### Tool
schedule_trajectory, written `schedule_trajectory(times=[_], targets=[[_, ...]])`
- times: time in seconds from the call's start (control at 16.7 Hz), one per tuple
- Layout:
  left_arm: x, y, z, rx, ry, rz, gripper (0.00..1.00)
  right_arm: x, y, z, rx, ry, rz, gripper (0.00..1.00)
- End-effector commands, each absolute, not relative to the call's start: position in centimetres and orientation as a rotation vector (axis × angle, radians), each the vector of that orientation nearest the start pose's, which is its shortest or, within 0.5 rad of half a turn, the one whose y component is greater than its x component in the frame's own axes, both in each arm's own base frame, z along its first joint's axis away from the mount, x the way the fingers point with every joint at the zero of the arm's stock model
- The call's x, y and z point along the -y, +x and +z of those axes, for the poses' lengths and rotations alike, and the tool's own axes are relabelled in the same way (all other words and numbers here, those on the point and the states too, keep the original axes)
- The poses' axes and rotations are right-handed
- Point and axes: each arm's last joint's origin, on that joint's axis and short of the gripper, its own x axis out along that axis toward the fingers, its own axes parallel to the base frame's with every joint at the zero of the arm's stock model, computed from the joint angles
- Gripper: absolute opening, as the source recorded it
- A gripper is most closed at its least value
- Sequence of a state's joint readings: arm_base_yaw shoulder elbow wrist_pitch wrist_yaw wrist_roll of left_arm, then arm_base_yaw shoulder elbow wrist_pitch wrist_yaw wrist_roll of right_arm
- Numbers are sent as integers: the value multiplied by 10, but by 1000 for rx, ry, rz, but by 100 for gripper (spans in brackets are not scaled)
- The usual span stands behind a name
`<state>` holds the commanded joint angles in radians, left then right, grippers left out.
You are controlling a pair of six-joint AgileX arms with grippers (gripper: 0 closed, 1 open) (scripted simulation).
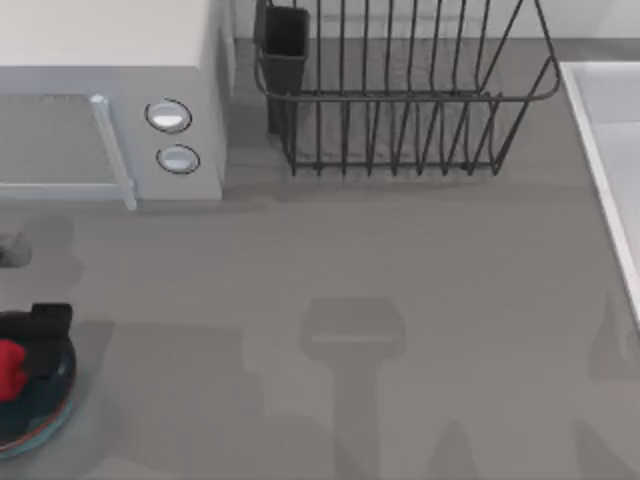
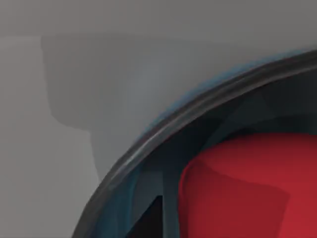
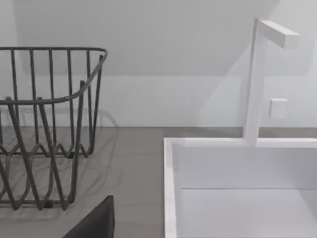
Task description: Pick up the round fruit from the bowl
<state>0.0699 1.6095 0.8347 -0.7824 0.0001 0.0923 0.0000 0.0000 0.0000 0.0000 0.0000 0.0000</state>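
Observation:
The bowl (image 1: 45,415), blue inside with a thin dark rim, sits at the table's far left front, cut off by the edge of the top view. The round fruit (image 1: 10,368), bright red, lies in it. My left gripper (image 1: 40,340) is a black shape down over the bowl, right beside the fruit on its right and back side. The left wrist view is very close: the red fruit (image 2: 247,188) fills the corner inside the curved bowl rim (image 2: 163,131). A dark part of my right gripper (image 3: 94,223) shows low in the right wrist view, facing the sink.
A white microwave (image 1: 110,100) stands at the back left. A black wire dish rack (image 1: 400,100) stands at the back middle, with a dark cup holder (image 1: 285,45) on it. A white sink (image 3: 237,188) with a faucet (image 3: 255,84) runs along the right edge.

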Motion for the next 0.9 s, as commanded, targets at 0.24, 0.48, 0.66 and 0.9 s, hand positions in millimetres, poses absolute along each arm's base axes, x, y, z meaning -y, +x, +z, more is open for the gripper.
schedule_trajectory(times=[0.24,0.48,0.66,0.9], targets=[[-19,249,99,-1563,16,-15,100,1,106,160,0,0,0,100],[-19,247,93,-1571,16,-16,100,1,106,160,0,0,0,100],[-19,247,93,-1571,16,-16,85,1,106,160,0,0,0,100],[-19,247,93,-1571,16,-16,55,1,106,160,0,0,0,100]])
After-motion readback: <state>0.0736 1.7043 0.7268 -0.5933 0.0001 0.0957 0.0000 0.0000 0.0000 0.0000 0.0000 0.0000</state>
